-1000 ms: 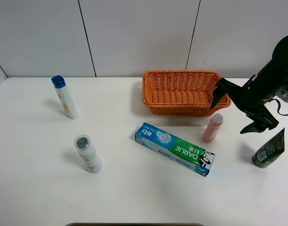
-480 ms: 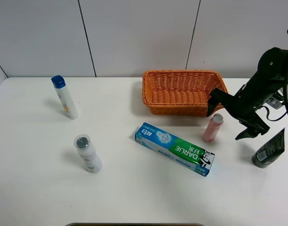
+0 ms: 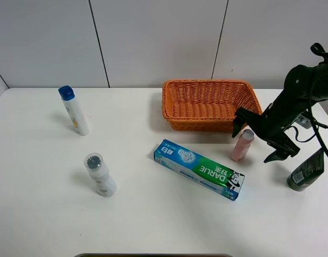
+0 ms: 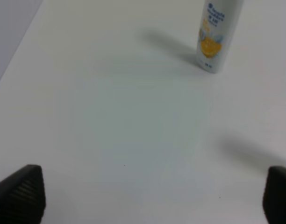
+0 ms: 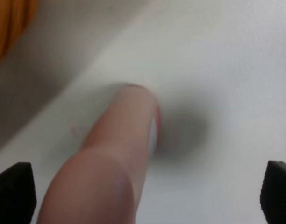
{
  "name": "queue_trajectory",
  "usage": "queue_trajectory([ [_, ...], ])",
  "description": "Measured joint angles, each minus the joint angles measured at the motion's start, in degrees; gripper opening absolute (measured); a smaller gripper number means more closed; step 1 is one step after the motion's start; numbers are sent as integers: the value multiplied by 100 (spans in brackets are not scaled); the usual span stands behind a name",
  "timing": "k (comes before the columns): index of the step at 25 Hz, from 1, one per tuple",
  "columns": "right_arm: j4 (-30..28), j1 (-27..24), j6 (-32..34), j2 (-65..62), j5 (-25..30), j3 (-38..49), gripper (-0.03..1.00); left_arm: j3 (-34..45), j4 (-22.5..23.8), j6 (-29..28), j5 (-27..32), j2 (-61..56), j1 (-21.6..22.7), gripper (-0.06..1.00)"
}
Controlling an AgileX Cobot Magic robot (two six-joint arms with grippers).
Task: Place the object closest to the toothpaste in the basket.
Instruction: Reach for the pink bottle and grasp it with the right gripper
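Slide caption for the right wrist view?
Open right gripper poised over the pink bottle, orange basket close by.

**Right gripper closes in on the pink bottle (image 3: pixel 241 147)**

My right gripper (image 3: pixel 251 145) has come almost straight down, beside the basket's (image 3: pixel 204 124) right end. A second ago its spread fingers hung clear of the bottle; now they straddle it.

I logged one white desk (image 3: pixel 41 209) carrying: orange wicker basket (image 3: pixel 204 123) at rear; toothpaste box (image 3: pixel 199 168) lying before it; pink bottle (image 3: pixel 241 147) upright between them; dark tube (image 3: pixel 306 171) far right; blue-capped bottle (image 3: pixel 74 111) and grey-capped bottle (image 3: pixel 99 174) at left.
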Motion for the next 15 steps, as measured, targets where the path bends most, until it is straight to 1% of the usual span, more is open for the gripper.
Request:
queue_trajectory([
  [3, 0, 0, -1, 50, -101, 0, 99, 0, 0, 0, 0, 0, 0, 94],
  [9, 0, 0, -49, 110, -108, 0, 98, 0, 0, 0, 0, 0, 0, 94],
  [11, 0, 0, -62, 110, -113, 0, 93, 0, 0, 0, 0, 0, 0, 94],
  [15, 0, 0, -85, 110, -113, 0, 72, 0, 0, 0, 0, 0, 0, 94],
])
